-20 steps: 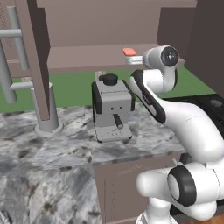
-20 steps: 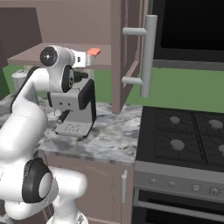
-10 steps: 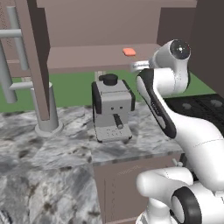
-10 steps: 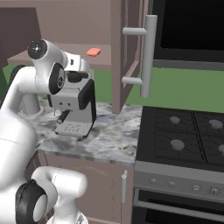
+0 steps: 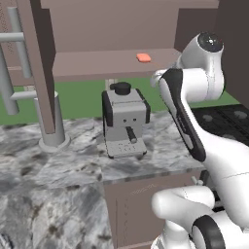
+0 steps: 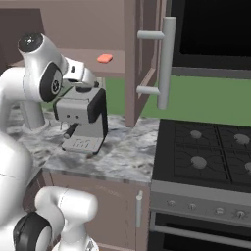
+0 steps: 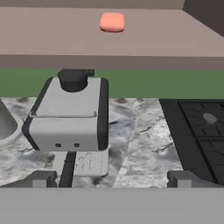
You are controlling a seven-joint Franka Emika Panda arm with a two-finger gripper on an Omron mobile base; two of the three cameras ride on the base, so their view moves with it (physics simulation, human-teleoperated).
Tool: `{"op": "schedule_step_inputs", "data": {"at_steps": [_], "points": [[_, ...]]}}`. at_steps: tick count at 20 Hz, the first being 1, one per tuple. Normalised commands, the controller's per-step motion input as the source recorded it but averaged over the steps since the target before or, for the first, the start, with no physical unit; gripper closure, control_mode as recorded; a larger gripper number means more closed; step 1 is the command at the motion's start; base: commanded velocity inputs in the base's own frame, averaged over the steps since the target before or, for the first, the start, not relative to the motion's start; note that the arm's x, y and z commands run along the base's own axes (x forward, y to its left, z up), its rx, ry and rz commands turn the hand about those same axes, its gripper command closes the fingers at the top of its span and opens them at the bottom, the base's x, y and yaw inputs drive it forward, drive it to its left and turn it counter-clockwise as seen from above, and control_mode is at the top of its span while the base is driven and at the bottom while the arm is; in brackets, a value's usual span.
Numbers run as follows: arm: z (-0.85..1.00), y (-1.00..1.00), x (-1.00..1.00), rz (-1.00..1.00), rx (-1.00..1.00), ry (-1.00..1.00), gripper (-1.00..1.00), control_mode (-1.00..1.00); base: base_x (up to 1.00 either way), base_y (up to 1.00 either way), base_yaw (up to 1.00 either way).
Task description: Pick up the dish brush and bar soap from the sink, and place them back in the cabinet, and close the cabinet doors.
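- Two dark fingertips of my gripper (image 7: 111, 179) stand wide apart at the bottom of the hand view, with nothing between them.
- Just beyond them sits the grey coffee machine (image 7: 69, 114) on the marbled counter (image 7: 135, 144), its black knob on top and its drip tray facing me.
- Off to the right of the counter lies the black stove top (image 6: 211, 157) with its round burners.
- Behind the machine runs a green wall strip (image 7: 153, 83), and above that the shelf of the cabinet (image 5: 97, 63).
- On that shelf rests the bar soap (image 7: 112, 22), flat and salmon-pink, well apart from my fingers and towards the shelf's back.
- One of the cabinet doors (image 6: 147, 59) hangs open on the right base view, its long silver bar handle (image 6: 165, 61) upright; the other door (image 5: 41, 63) stands open at the left of the left base view.
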Motion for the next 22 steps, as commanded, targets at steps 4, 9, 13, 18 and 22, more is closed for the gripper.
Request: {"op": "schedule_step_inputs", "data": {"at_steps": [4, 9, 13, 18, 22], "points": [[-0.21, 0.00, -0.51, 0.00, 0.00, 0.06, -1.00, -1.00, 0.00, 0.00, 0.00], [-0.21, 0.00, -0.50, 0.00, 0.00, 0.03, -1.00, -1.00, 0.00, 0.00, 0.00], [-0.13, 0.00, -0.44, 0.00, 0.00, 0.03, -1.00, -1.00, 0.00, 0.00, 0.00], [0.00, 0.00, -0.34, 0.00, 0.00, 0.06, -1.00, -1.00, 0.00, 0.00, 0.00], [0.00, 0.00, -0.28, 0.00, 0.00, 0.16, -1.00, -1.00, 0.00, 0.00, 0.00]]}}
